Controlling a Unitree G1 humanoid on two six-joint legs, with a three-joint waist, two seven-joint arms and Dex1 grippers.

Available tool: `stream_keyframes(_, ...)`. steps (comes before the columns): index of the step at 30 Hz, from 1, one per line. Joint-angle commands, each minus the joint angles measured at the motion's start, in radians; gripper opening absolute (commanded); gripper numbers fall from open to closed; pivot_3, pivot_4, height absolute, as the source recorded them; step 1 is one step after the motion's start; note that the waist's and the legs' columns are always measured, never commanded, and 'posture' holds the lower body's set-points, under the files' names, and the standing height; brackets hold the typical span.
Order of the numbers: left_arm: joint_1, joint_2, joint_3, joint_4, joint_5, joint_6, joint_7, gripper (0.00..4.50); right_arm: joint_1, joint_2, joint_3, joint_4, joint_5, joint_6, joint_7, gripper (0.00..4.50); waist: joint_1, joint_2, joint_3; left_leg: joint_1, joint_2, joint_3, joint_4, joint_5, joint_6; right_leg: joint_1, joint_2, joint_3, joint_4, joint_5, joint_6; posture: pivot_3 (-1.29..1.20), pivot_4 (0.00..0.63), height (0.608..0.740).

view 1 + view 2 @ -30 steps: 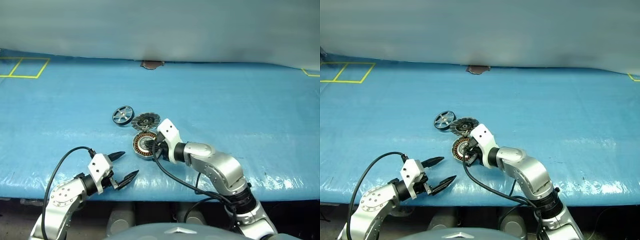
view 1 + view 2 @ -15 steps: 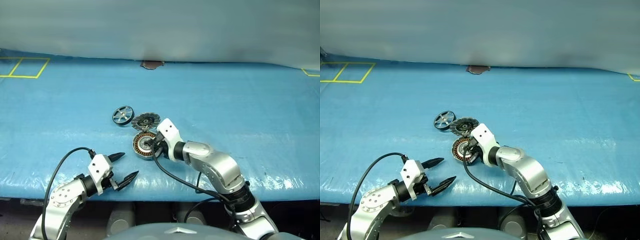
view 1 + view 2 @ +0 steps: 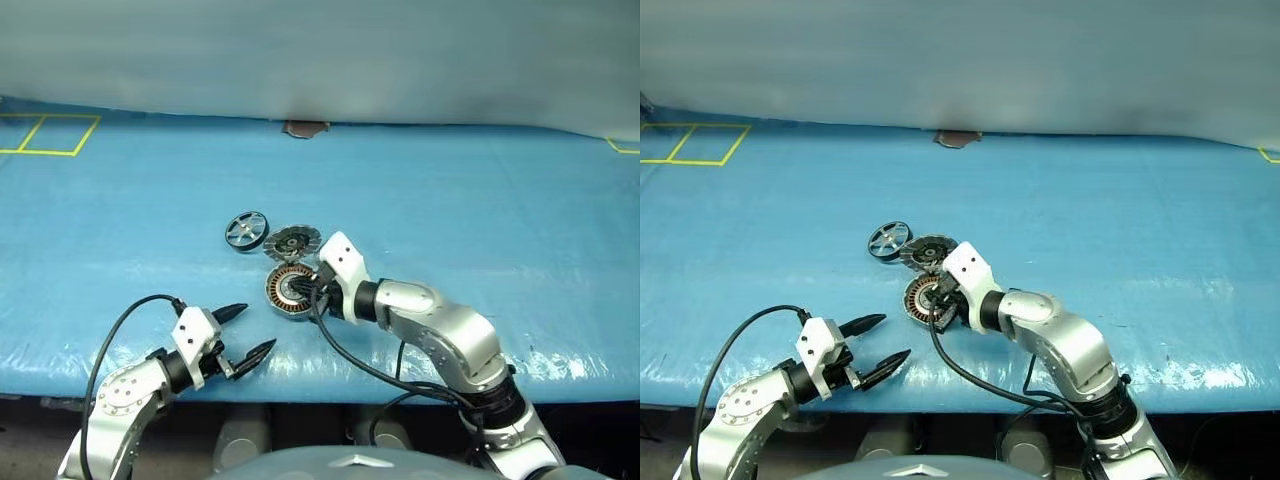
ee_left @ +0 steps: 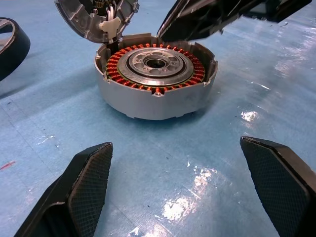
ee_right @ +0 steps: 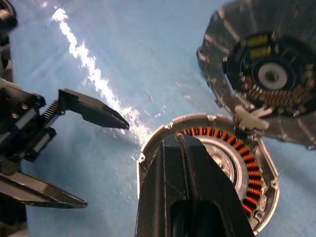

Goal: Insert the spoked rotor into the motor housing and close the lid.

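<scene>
The motor housing [image 4: 155, 81] sits flat on the worktop [image 3: 480, 210], open side up, its lid [image 3: 292, 241] flipped back. The right end effector [image 5: 185, 163], pressed together, hovers over it; the left end effector [image 3: 243, 334] is spread.

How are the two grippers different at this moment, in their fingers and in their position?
The left gripper has its fingers wide open, while the right gripper has them shut with nothing between. The left gripper hovers near the table's front edge, apart from the motor housing; the right gripper is directly above it. Neither holds the spoked rotor.
</scene>
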Motion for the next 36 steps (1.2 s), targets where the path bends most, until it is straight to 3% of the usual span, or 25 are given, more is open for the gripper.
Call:
stream_keyframes(1, -0.027, 0.067, 0.079, -0.057, -0.066, 0.056, -0.033, 4.5, 0.034, -0.037, -0.053, -0.092, 0.059, 0.005, 0.023, 0.04, 0.001, 0.0, 0.0, 0.0, 0.0, 0.0, 0.0, 0.0, 0.0, 0.0, 0.0, 0.0, 0.0, 0.0, 0.0, 0.0, 0.15, 0.74)
stream_keyframes(8, -0.214, 0.28, 0.187, 0.029, -0.117, 0.232, -0.102, 4.5, 0.131, -0.104, -0.054, -0.11, 0.064, -0.026, 0.013, 0.04, 0.001, 0.0, 0.0, 0.0, 0.0, 0.0, 0.0, 0.0, 0.0, 0.0, 0.0, -0.001, 0.0, -0.001, -0.001, 0.0, 0.15, 0.74)
stream_keyframes(15, -0.584, 0.421, 0.065, 0.37, 0.016, 0.136, -0.28, 4.5, 0.164, -0.094, -0.011, -0.067, 0.029, -0.077, -0.019, 0.04, 0.0, -0.001, 0.001, 0.0, 0.0, -0.001, 0.0, 0.0, 0.0, 0.0, 0.001, -0.001, 0.0, -0.001, -0.001, 0.0, 0.15, 0.74)
stream_keyframes(24, -1.029, 0.343, -0.132, 0.86, 0.2, -0.091, -0.478, 4.5, 0.214, -0.065, 0.002, -0.07, 0.002, -0.128, -0.072, 0.04, 0.001, -0.002, 0.001, -0.004, 0.0, -0.001, -0.002, 0.0, 0.0, -0.003, 0.001, -0.001, 0.0, 0.003, 0.004, 0.0, 0.15, 0.74)
stream_keyframes(27, -1.126, 0.302, -0.17, 0.983, 0.254, -0.15, -0.504, 3.95, 0.234, -0.062, 0.0, -0.078, -0.006, -0.138, -0.089, 0.0, -0.001, -0.002, 0.001, -0.004, -0.001, -0.001, -0.002, 0.0, 0.0, -0.004, 0.001, -0.001, 0.0, 0.003, 0.005, 0.0, 0.15, 0.74)
stream_keyframes(32, -1.226, 0.249, -0.223, 1.119, 0.327, -0.233, -0.542, 2.27, 0.264, -0.054, -0.012, -0.098, -0.006, -0.15, -0.114, 0.0, -0.002, -0.003, 0.001, -0.004, 0.0, -0.001, -0.002, 0.0, 0.0, -0.004, 0.002, 0.0, 0.001, 0.003, 0.005, 0.0, 0.15, 0.74)
stream_keyframes(34, -1.254, 0.234, -0.244, 1.156, 0.356, -0.253, -0.562, 2.27, 0.271, -0.051, -0.017, -0.103, -0.005, -0.153, -0.122, 0.0, -0.001, -0.003, 0.001, -0.005, 0.0, -0.001, -0.002, 0.0, 0.0, -0.004, 0.002, 0.0, 0.001, 0.003, 0.005, 0.0, 0.15, 0.74)
stream_keyframes(36, -1.277, 0.221, -0.256, 1.191, 0.378, -0.268, -0.573, 2.62, 0.274, -0.051, -0.021, -0.105, -0.005, -0.153, -0.129, 0.0, -0.001, -0.003, 0.002, -0.005, 0.0, -0.001, -0.002, 0.0, 0.0, -0.004, 0.002, 0.0, 0.002, 0.003, 0.005, 0.0, 0.15, 0.74)
